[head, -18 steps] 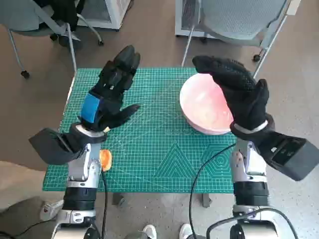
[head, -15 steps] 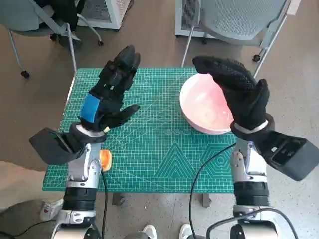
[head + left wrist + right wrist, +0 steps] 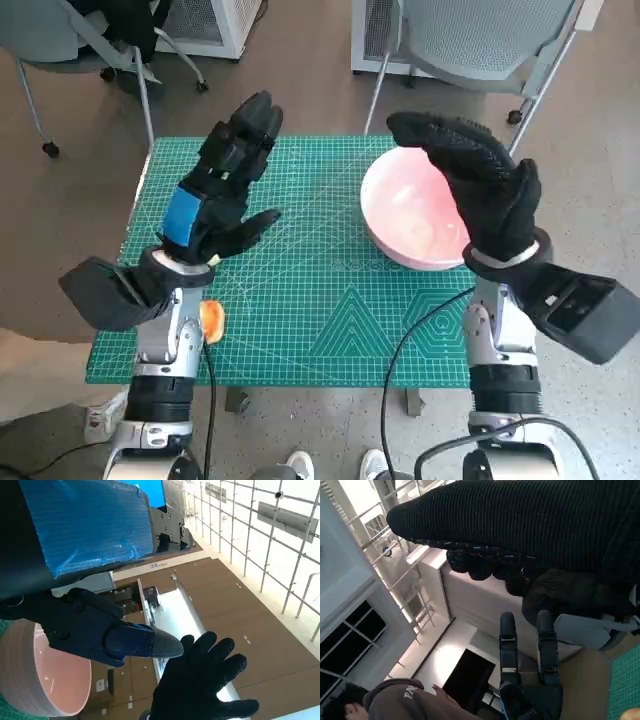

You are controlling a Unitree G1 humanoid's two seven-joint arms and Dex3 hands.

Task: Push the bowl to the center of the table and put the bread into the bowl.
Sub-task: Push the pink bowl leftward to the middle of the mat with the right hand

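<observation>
**Both hands raised above the worktop**

The left hand (image 3: 222,190) and right hand (image 3: 480,185) hover with fingers spread, holding nothing. The pink bowl (image 3: 410,215) sits toward the green worktop's (image 3: 320,290) right side; bread (image 3: 212,318) lies near its left front edge.

Head view: camera high, facing steeply down on the green surface (image 3: 330,300), floor and chair legs round its far edge; both forearms rise from the near edge, so the whole working area shows at moderate range.

Left wrist view: camera sits close behind the left hand (image 3: 85,535), whose taped back fills much of the picture; it faces across toward the right hand (image 3: 200,680) and up at the room's gridded wall and ceiling. It shares the pink bowl (image 3: 35,675) with the head view (image 3: 410,215).

Right wrist view: camera close behind the right hand (image 3: 530,525), tilted up into the room; a person (image 3: 395,702) shows at one edge. The left hand (image 3: 530,680) and a sliver of surface are shared with the head view.
</observation>
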